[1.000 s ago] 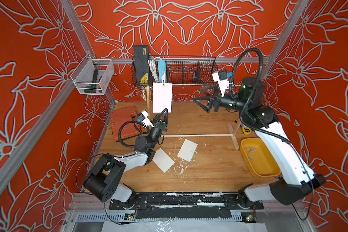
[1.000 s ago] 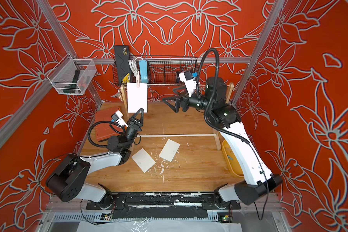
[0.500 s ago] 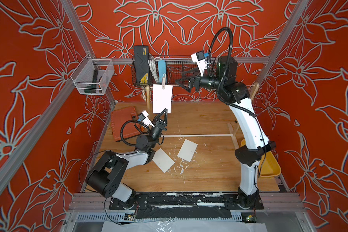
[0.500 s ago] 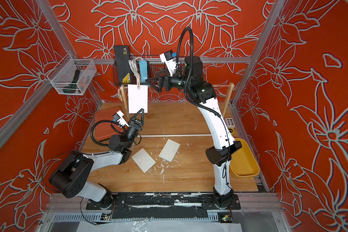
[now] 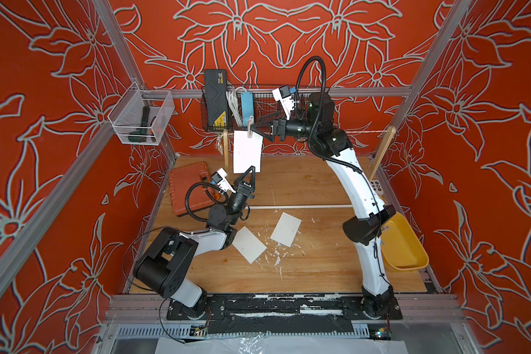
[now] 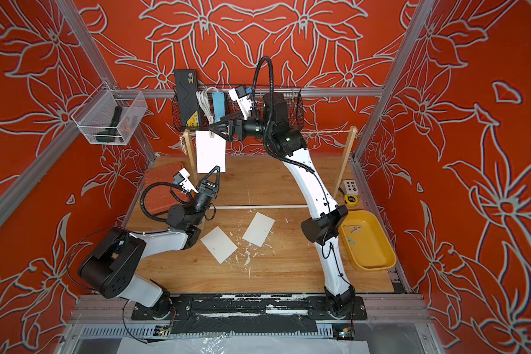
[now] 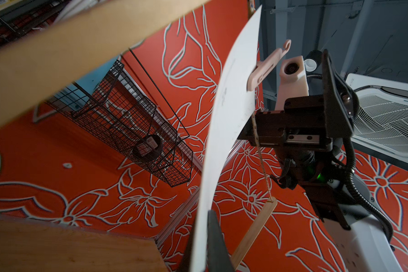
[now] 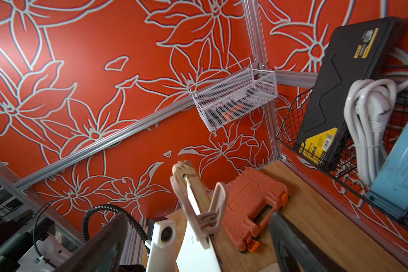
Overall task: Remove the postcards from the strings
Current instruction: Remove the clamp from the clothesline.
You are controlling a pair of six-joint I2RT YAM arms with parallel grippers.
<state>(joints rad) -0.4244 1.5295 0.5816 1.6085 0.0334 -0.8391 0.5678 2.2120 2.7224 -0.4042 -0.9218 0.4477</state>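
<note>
The left claw (image 5: 251,169) is pressed together on the bottom corner of the hanging postcard (image 5: 247,151). In the left wrist view only one dark finger (image 7: 214,240) shows clearly. The other is hidden behind the card's bowed white face, and the frame cuts off the card's lower edge.

The right claw (image 5: 256,125) is spread around the peg (image 5: 250,126) that clips the card to the string (image 5: 365,131). From above I cannot tell whether it touches the peg. The right wrist view settles this: its two fingers (image 8: 99,245) stand well apart, with the peg between them and clear of both.

The string is thin and hard to follow. In both top views only the stretch from the right arm (image 5: 347,184) to the right post (image 5: 382,153) can be made out, and the arm hides the rest. The left post (image 5: 226,147) stands just beside the hanging card. The left wrist view shows the string running past the right claw to the far post's top.

Two loose postcards (image 5: 249,243) lie flat on the table (image 5: 319,260), near each other but apart, and one has a corner behind the left arm (image 5: 209,242). Only the top views show them.

A second ago the right arm leaned far to the right, with its claw out near the middle of the string. Now the arm stands taller and the claw has come to the peg. The left claw, the hanging card and the two loose cards are where they were.
</note>
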